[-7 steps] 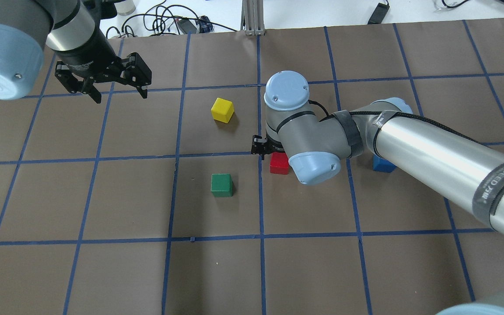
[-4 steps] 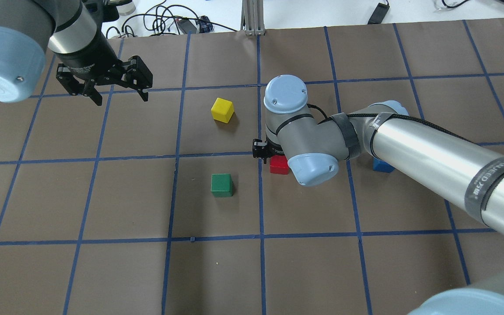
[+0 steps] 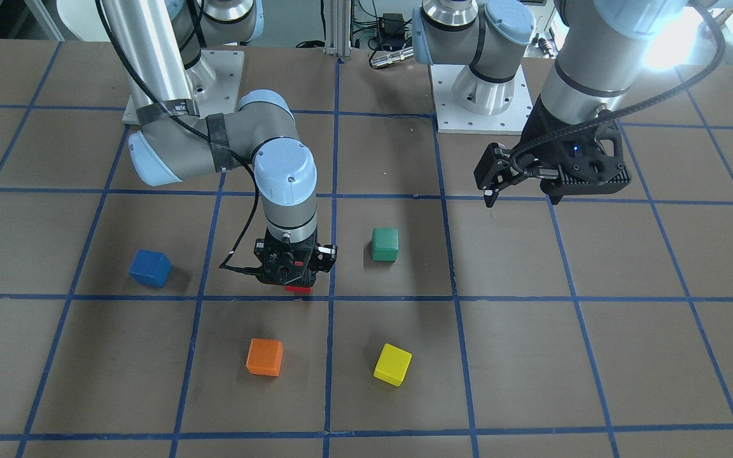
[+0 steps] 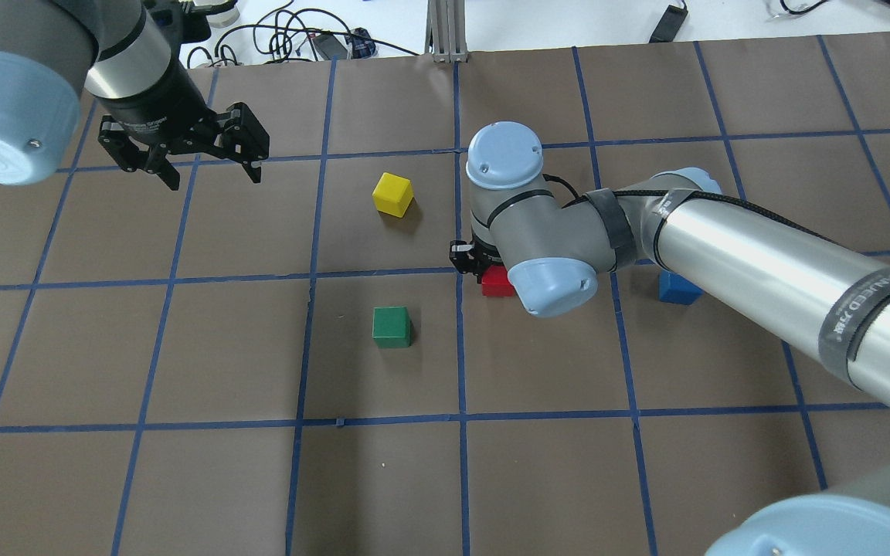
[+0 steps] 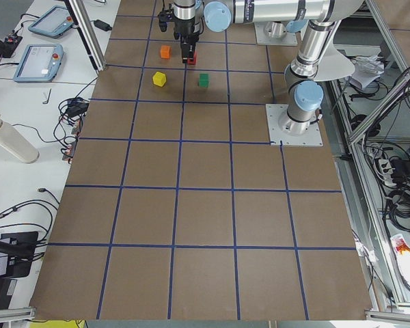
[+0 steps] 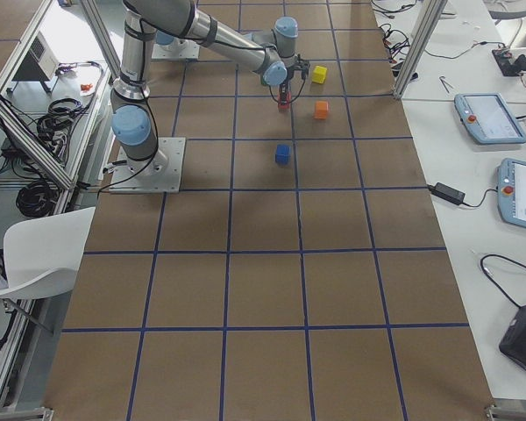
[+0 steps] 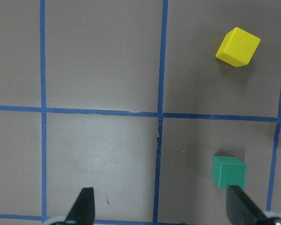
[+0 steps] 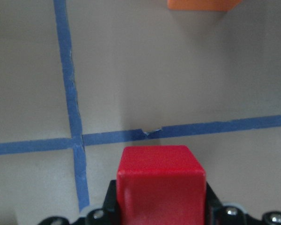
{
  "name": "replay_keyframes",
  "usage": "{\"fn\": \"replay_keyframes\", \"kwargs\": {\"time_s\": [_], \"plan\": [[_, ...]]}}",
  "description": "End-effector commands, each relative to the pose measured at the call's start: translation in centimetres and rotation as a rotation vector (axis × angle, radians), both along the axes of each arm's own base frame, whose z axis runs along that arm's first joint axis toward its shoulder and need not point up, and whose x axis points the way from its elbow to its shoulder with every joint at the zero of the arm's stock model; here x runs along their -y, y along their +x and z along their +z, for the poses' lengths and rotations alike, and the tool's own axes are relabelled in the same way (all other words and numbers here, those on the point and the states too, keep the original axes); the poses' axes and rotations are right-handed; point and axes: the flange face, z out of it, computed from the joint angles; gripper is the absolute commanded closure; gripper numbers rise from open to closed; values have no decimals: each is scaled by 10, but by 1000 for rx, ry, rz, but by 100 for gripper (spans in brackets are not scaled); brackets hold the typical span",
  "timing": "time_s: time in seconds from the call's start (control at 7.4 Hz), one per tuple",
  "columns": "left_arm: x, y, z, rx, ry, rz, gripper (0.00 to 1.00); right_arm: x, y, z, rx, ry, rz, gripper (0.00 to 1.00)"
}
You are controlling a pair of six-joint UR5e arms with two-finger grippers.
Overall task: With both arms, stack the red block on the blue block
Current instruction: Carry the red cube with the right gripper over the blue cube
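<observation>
The red block (image 8: 161, 183) sits between the fingers of my right gripper (image 3: 293, 280), which is shut on it. The block shows just under the gripper in the front view (image 3: 298, 288) and beside the wrist in the overhead view (image 4: 497, 283). It is near the middle of the table, by a blue tape line. The blue block (image 3: 149, 268) rests on the table apart from it, on my right side, partly behind the right forearm in the overhead view (image 4: 677, 287). My left gripper (image 4: 215, 179) is open and empty, hovering at the far left (image 3: 522, 200).
A green cube (image 4: 392, 327) and a yellow cube (image 4: 393, 194) lie left of the red block. Both show in the left wrist view, the green cube (image 7: 228, 171) and the yellow cube (image 7: 237, 47). An orange cube (image 3: 265, 357) lies just beyond the right gripper.
The right gripper has come down slightly and closed on the red block. The left gripper has stayed where it was, still open.
</observation>
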Motion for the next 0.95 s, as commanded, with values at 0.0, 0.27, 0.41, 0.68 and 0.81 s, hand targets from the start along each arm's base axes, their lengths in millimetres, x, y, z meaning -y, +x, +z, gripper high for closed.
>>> {"fn": "replay_keyframes", "kwargs": {"time_s": [0.0,0.27,0.41,0.68,0.81], "plan": [[-1,0,1,1,-2,-2,0,21,-58,88,-7,20,20,71],[-1,0,-1,1,1,-2,0,34,-174,117,-15,56,24,75],[0,0,-3,1,6,-2,0,39,-225,111,-10,70,23,76],[0,-1,-2,0,4,-4,0,24,-249,66,-11,50,-18,78],[0,-1,-2,0,4,-4,0,12,-248,46,-17,16,-25,77]]}}
